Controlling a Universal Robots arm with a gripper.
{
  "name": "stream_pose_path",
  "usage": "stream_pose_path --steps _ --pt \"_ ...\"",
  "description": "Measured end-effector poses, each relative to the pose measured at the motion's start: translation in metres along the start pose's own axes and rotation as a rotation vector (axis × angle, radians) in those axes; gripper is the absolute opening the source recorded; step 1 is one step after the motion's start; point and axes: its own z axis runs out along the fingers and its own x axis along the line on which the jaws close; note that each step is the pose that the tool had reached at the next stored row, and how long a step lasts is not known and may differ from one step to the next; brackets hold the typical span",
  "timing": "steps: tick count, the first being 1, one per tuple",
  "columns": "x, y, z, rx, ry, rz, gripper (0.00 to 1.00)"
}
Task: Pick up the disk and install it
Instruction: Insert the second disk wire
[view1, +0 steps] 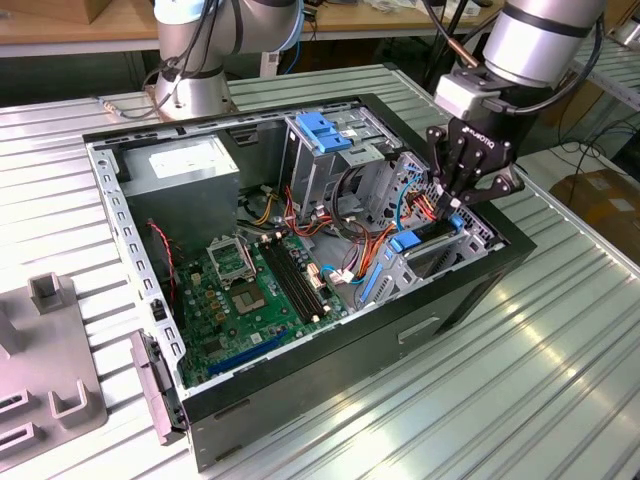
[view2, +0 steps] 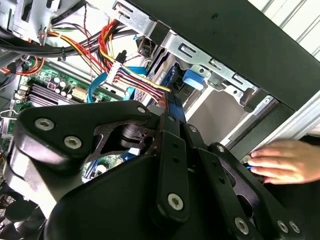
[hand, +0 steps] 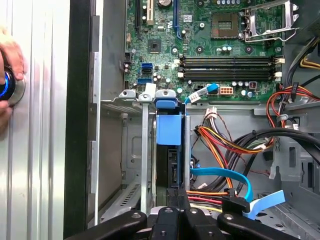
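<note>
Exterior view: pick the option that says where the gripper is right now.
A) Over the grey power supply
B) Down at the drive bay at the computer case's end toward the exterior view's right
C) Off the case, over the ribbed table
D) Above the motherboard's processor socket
B: in the exterior view the gripper hangs low over the drive bay at the computer case end, by the disk and its blue carrier, away from the power supply.

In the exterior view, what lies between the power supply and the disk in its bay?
The metal drive cage with its blue latch, then a tangle of cables, lie between the power supply and the disk.
</note>
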Motion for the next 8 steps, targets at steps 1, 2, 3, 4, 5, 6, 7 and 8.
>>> stream_pose_path --steps 1,2,3,4,5,6,7,8 --pt "0.0003 0.0001 -0.0023 -0.0002 -0.0003 0.0 0.11" --pt "0.0005 0.0002 -0.0044 -0.0004 -0.0005 0.0 0.11" --pt "0.0009 0.0004 -0.0078 -0.0007 -0.0004 0.0 0.11" --pt "0.0012 0.0005 -0.0107 -0.0007 -0.0006 0.0 0.11" --pt "0.0016 0.0006 -0.0144 -0.0007 -0.0013 0.0 0.11" --pt "0.0019 0.0008 -0.0175 -0.0007 -0.0015 0.0 0.11" --pt "0.0025 0.0011 -0.0257 -0.0007 -0.0015 0.0 0.11" --pt "0.0021 0.0014 -0.0332 -0.0012 -0.0016 0.0 0.11"
